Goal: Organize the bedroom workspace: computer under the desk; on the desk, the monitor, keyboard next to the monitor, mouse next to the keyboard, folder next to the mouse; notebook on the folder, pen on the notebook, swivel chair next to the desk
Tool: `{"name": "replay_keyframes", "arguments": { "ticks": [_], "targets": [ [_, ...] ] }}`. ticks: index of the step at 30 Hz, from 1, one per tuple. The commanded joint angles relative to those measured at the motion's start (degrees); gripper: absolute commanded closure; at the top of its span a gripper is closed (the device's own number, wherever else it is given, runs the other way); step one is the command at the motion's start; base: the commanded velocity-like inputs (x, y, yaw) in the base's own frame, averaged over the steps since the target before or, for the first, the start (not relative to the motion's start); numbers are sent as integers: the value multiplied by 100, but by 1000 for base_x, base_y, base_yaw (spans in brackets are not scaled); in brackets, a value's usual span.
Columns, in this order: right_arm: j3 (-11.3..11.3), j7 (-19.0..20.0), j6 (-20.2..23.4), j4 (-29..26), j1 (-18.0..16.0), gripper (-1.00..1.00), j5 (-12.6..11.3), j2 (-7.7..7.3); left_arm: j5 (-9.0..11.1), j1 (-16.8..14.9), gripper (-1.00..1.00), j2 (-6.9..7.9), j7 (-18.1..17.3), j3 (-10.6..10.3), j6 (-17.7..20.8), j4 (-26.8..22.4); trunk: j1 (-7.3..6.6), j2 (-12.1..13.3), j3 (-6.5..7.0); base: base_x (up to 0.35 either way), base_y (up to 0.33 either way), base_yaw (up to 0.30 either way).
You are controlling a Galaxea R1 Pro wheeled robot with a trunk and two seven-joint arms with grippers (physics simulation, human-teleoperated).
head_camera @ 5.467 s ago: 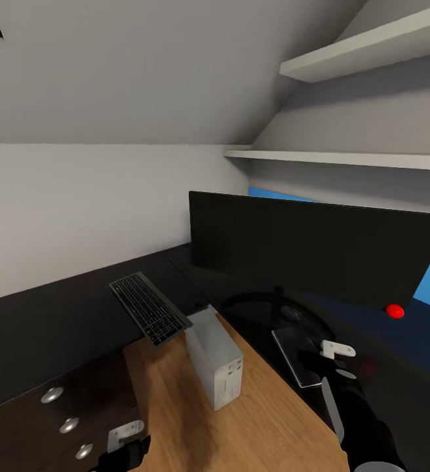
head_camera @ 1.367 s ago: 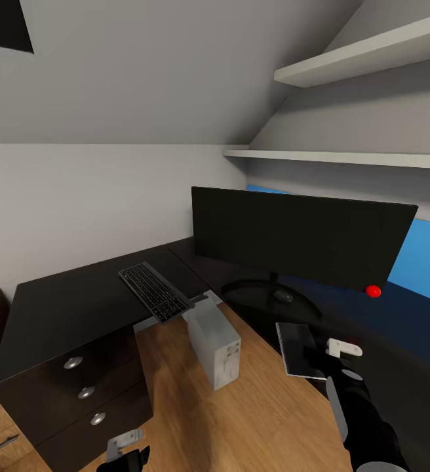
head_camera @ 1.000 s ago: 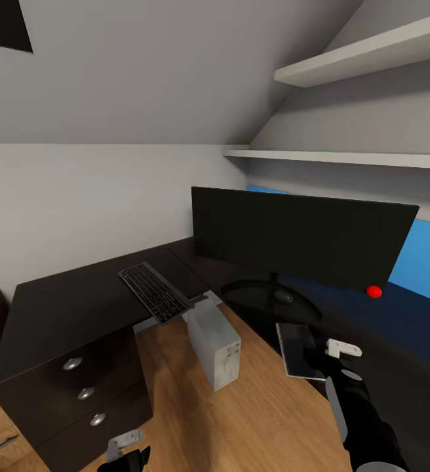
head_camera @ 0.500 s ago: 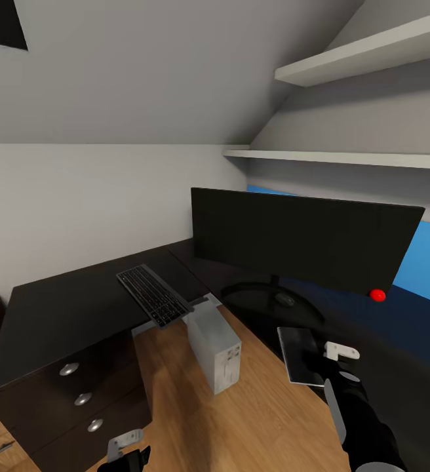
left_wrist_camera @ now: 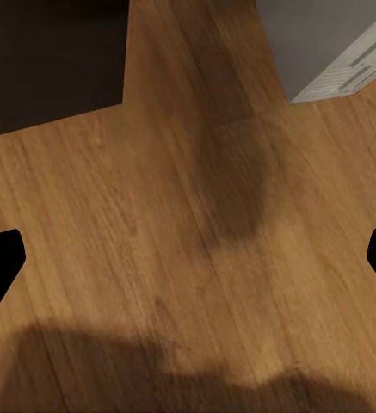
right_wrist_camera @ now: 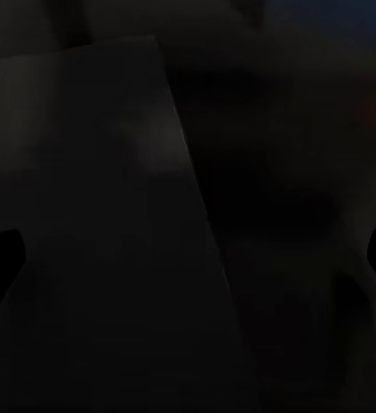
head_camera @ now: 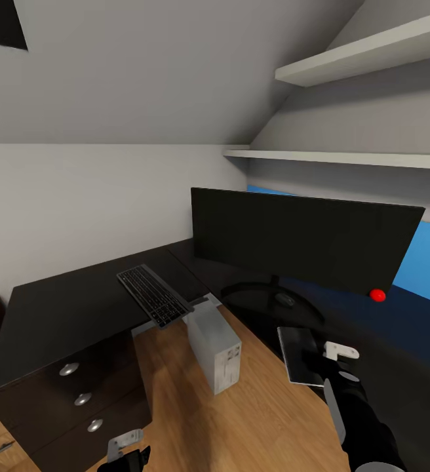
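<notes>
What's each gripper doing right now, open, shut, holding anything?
Left gripper: open, holding nothing, over the wood floor.
Right gripper: open, holding nothing, at the notebook on the desk.

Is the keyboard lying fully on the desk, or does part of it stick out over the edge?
Partly out: the keyboard lies flat on the desk, its near end overhanging the edge.

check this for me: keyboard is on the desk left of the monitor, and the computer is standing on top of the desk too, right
Not quite. The keyboard does lie on the desk, left of the monitor. But the computer is not on the desktop: the head view shows it standing on the wooden floor, below the desk's edge near the keyboard.
</notes>
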Motion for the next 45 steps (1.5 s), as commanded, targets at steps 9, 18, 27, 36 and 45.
{"name": "replay_keyframes", "arguments": {
  "ticks": [9,18,27,36,45],
  "targets": [
    [2,19,16,151,-3,-100,-3,9,53,-3,-100,8,23,-33,13,-10,0,-3,-7,0,0,0],
    [-1,20,15,146,-3,-100,-6,12,53,-3,-100,8,23,-37,13,-10,0,-3,-7,0,0,0],
    [4,19,14,150,-3,-100,-6,16,53,-5,-100,8,23,-34,13,-10,0,-3,-7,-122,0,0],
    [5,19,20,151,-4,-100,-6,12,53,-3,-100,10,23,-33,13,-10,0,-3,-7,-98,0,0],
    [5,19,23,151,-4,-100,-6,17,53,-3,-100,10,23,-31,13,-10,0,-3,-7,-11,0,0]
  ]
}}
